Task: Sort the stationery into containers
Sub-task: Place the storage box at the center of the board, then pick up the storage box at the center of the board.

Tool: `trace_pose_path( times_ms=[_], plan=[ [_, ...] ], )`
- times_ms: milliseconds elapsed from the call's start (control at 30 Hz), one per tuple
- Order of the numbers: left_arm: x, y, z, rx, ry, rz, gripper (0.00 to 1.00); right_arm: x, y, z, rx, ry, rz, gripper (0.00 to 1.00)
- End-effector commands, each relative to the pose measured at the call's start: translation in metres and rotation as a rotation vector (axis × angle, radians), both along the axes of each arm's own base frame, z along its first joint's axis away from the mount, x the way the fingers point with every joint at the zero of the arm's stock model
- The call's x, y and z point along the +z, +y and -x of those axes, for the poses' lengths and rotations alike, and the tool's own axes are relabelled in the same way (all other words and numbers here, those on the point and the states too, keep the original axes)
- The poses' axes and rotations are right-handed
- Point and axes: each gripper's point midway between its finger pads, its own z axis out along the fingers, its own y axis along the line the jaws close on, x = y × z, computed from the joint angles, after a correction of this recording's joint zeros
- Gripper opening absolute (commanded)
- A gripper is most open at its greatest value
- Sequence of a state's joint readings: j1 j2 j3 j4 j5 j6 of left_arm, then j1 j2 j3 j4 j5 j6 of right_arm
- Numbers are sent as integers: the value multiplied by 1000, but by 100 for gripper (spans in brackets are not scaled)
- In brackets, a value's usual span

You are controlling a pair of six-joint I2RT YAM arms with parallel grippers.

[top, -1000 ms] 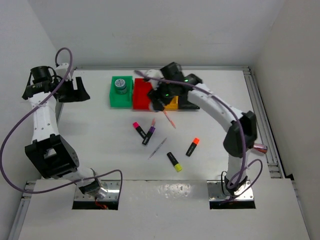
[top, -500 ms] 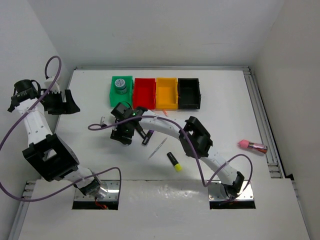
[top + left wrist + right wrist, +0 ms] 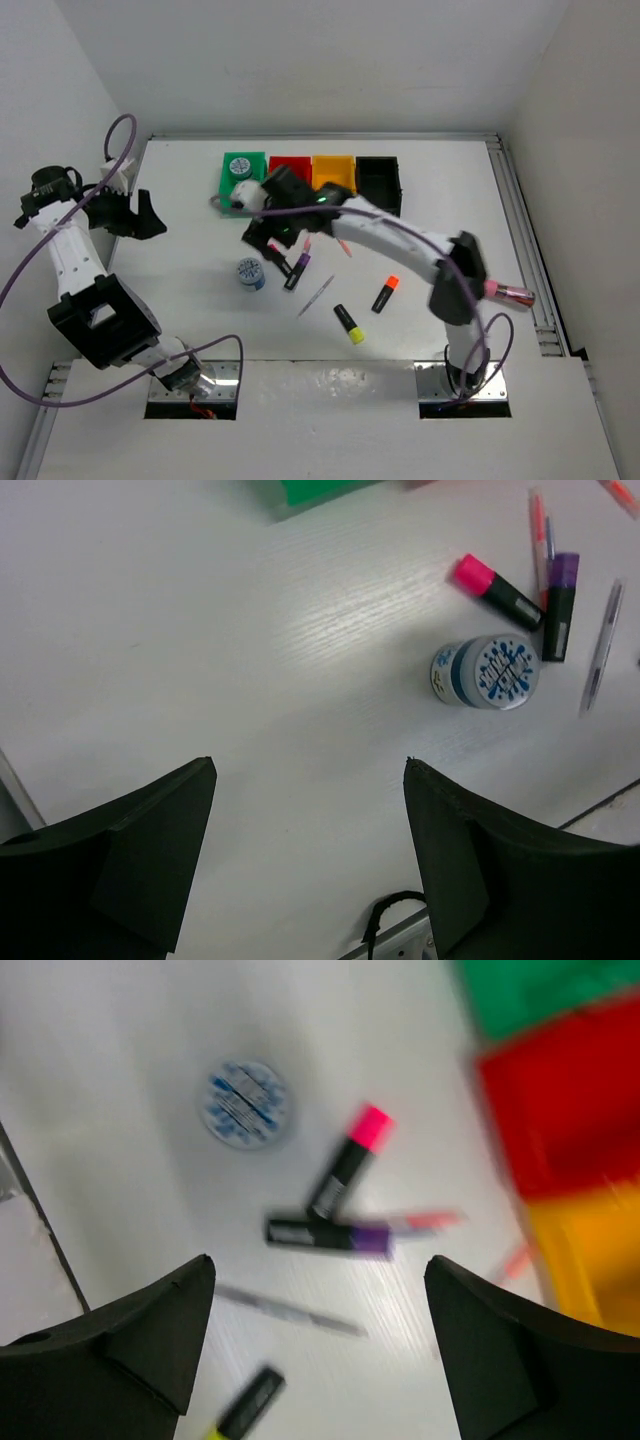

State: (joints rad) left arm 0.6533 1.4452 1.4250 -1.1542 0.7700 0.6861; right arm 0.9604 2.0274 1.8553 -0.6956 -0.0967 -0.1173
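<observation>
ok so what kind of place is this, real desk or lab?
Looks like a robot lab test cell, not an office: a white table boxed in by bare white walls, left arm and right arm mounted at its near edge.

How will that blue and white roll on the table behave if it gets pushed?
The roll rests on a flat face, so a push would probably slide it rather than roll it. Its round wall could slip out of a pinch. It looks small, so likely light.
</observation>
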Motion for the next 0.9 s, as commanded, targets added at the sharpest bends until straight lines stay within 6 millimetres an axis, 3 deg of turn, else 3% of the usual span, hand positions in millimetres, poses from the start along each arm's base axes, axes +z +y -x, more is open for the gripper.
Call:
trace_pose_path(
  times_ms=[0,33,67,100,133,167,200,233,267,333,367,467,567,700,867],
  plan=[
    [-6,-34,7,-201,-46,-49,82,56,-89,-6,-201,37,-71,83],
    [-5,-47,3,-262,-68,-107,82,75,-122,-11,-261,2,-99,84],
    [-9,-58,3,-297,-67,-127,82,72,-142,-11,-296,9,-90,84],
    [-16,-69,7,-329,-59,-139,82,47,-165,-2,-331,56,-39,84],
    [-20,-76,3,-350,-59,-170,82,52,-199,-4,-415,59,-48,84],
    [-24,-90,2,-389,-58,-163,82,46,-218,-3,-456,73,-42,84],
    [-34,-112,1,-448,-46,-181,82,16,-253,4,-575,163,-19,84],
    [-39,-122,1,-487,-45,-196,82,9,-258,17,-577,182,-15,84],
    [-53,-140,6,-533,-11,-217,82,0,-292,24,-668,200,-13,84],
    [-61,-156,2,-560,-23,-247,82,-6,-326,29,-764,213,-15,84],
    [-67,-173,5,-616,-20,-271,82,-2,-337,36,-790,204,-23,84],
    [-91,-201,10,-696,15,-289,82,-9,-363,49,-872,217,-33,84],
    [-104,-216,10,-722,41,-319,80,-8,-375,53,-927,227,-59,84],
    [-120,-223,-2,-701,55,-377,80,-6,-380,57,-969,258,-96,83],
    [-135,-225,0,-705,101,-426,78,-8,-382,58,-977,276,-106,83]
  ],
)
